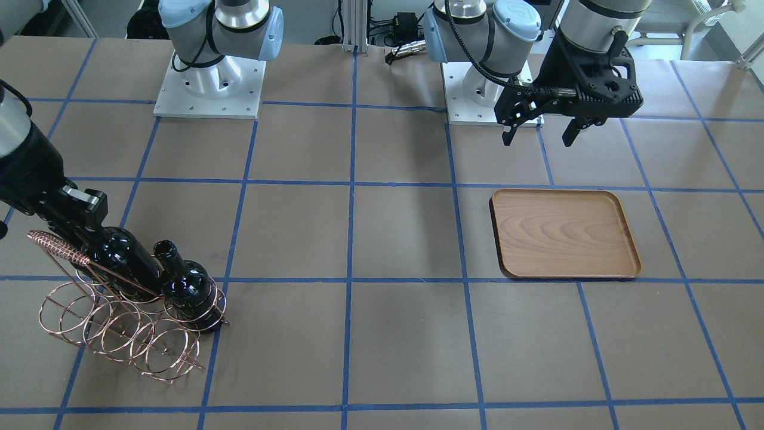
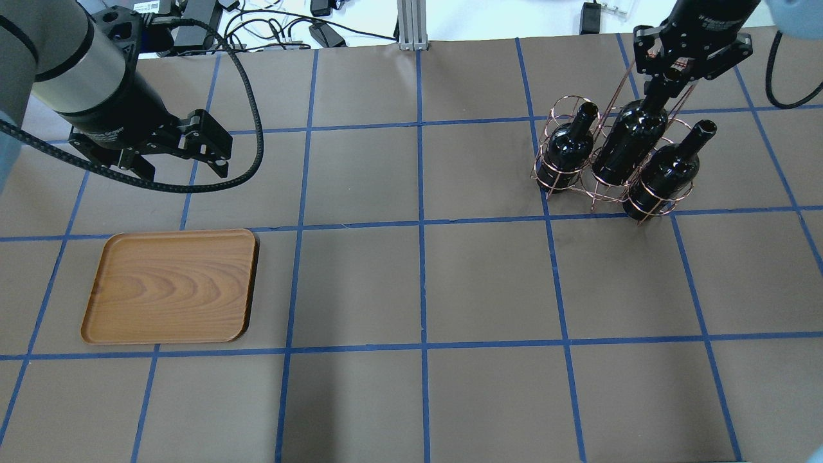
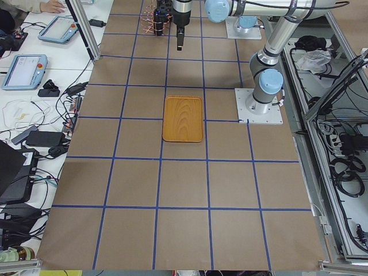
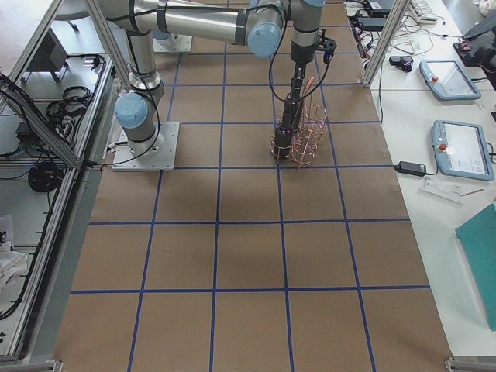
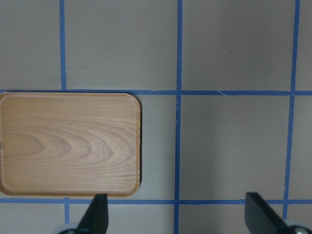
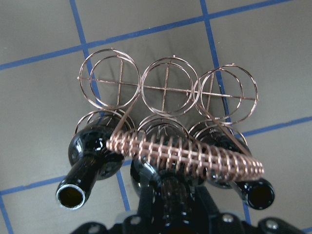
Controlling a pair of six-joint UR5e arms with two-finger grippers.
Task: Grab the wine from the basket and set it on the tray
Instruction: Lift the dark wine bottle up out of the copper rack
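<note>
The copper wire basket (image 2: 645, 207) stands at the table's right back and holds three black wine bottles in its near row of rings: left (image 2: 569, 151), middle (image 2: 633, 145) and right (image 2: 665, 173). My right gripper (image 2: 669, 71) comes down beside the coiled handle (image 6: 185, 153) and is shut on the middle bottle's neck; the bottle's lower body sits inside the rings. In the front-facing view the gripper (image 1: 89, 230) holds that bottle (image 1: 122, 257). The brown wooden tray (image 2: 170, 286) lies empty at the left. My left gripper (image 2: 183, 168) hangs open and empty above the table behind the tray.
The basket's far row of rings (image 6: 168, 87) is empty. Blue tape lines (image 2: 421, 225) grid the brown table. The two arm bases (image 1: 209, 89) stand at the robot's edge. Cables and tablets lie off the table's ends.
</note>
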